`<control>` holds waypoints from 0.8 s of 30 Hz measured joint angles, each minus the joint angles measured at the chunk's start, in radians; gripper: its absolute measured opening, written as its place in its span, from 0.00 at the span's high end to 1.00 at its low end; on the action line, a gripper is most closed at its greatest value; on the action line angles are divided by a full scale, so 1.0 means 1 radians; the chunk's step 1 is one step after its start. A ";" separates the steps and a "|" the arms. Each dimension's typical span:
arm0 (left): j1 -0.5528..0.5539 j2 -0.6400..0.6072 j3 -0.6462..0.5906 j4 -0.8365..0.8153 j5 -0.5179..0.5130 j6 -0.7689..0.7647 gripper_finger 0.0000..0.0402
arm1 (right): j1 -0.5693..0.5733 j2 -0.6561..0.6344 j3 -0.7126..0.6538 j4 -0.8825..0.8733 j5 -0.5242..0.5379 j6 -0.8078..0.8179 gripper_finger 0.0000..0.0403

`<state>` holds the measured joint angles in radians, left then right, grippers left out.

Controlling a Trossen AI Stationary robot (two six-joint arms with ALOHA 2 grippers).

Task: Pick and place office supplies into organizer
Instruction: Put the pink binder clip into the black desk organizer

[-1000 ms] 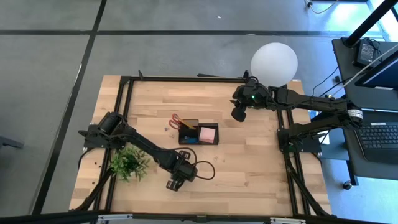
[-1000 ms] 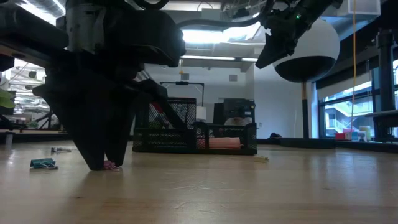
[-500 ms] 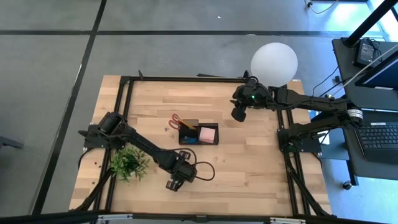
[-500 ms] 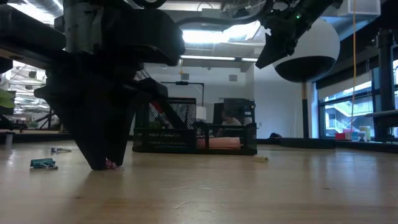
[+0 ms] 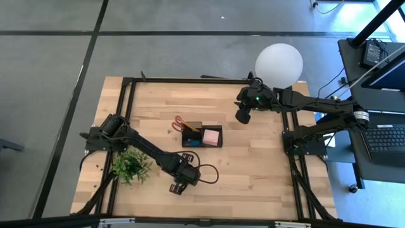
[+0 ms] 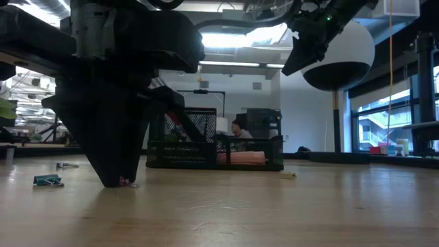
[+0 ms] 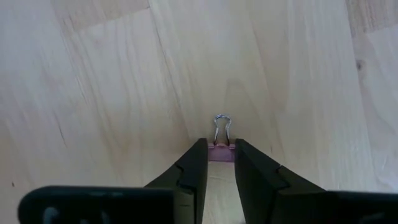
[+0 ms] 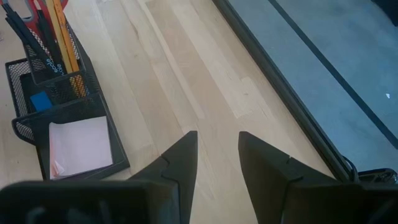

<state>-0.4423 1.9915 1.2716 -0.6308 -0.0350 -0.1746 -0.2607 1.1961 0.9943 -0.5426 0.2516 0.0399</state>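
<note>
Pinching a pink binder clip (image 7: 220, 151) near the tabletop's (image 5: 253, 171) front edge, the left claw (image 7: 217, 163); right claw (image 8: 216, 149) hovers open by the far-right corner.

1. Organizer (image 5: 202, 136): table centre; pencils (image 8: 60, 28) in its 9 o'clock compartment, sticky-note pad (image 5: 212, 135) at 3 o'clock.
2. Potted plant (image 5: 131, 167): 8 o'clock of organizer.
3. Left gripper (image 5: 175, 188): 7 o'clock of organizer, on a binder clip (image 7: 221, 146).
4. Right gripper (image 5: 241, 116): 2 o'clock, raised.
5. Lamp globe (image 5: 278, 63): beyond it, 2 o'clock.
</note>
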 joint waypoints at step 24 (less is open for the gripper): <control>0.180 -0.223 -0.002 -0.063 -0.169 -0.094 0.84 | 0.000 0.000 0.000 0.002 0.000 0.002 0.70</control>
<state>-0.2626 1.7688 1.2701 -0.6933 -0.2039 -0.2689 -0.2608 1.1958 0.9943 -0.5407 0.2516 0.0421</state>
